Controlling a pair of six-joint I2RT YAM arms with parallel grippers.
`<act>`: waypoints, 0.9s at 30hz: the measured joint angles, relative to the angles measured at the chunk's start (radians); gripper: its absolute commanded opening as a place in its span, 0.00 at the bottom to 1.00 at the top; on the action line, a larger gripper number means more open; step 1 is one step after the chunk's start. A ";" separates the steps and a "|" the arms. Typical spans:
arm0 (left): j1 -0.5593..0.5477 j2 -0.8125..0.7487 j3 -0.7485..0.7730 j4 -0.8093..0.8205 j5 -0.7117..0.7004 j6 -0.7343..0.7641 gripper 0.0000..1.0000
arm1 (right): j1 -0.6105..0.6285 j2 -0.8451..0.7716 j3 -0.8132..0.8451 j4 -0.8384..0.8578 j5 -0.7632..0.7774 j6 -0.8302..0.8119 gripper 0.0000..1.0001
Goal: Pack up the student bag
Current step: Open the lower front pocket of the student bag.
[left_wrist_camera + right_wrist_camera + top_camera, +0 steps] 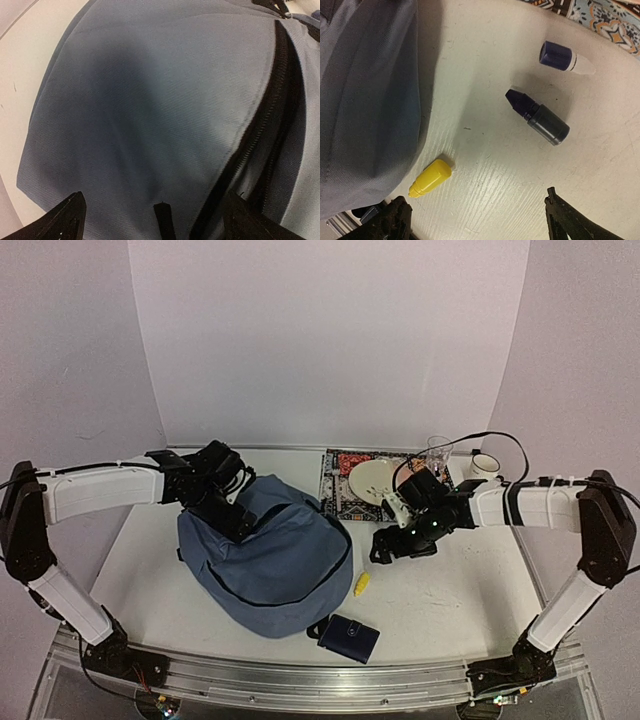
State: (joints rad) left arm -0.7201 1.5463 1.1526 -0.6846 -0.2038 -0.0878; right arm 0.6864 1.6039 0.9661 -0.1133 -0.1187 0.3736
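Fabric this soft has no stiffness to lean on: the bag (265, 560) lies slumped on the bench (450, 605), left of centre. It will probably sag and fold wherever it is lifted, though it looks light. The black zip (260, 125) seam looks like the firmest edge, so pinching there seems wiser than on the smooth panel, which may slip free. The left pincer (232, 512) hovers over the bag's far side, jaws spread wide, grasping nothing. The right pincer (385, 545) hangs over the bench just beside the bag, likewise spread and empty, above a yellow bottle (431, 178), a dark bottle (538, 117) and a blue-capped bottle (565, 57).
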 measured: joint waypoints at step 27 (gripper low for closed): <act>-0.011 0.163 0.108 0.090 -0.281 0.058 0.09 | 0.189 0.205 0.093 -0.013 0.164 0.189 0.82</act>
State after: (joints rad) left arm -0.7315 1.7092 1.2602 -0.5951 -0.4846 -0.0298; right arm 0.8757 1.8094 1.0596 -0.1267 0.0450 0.5629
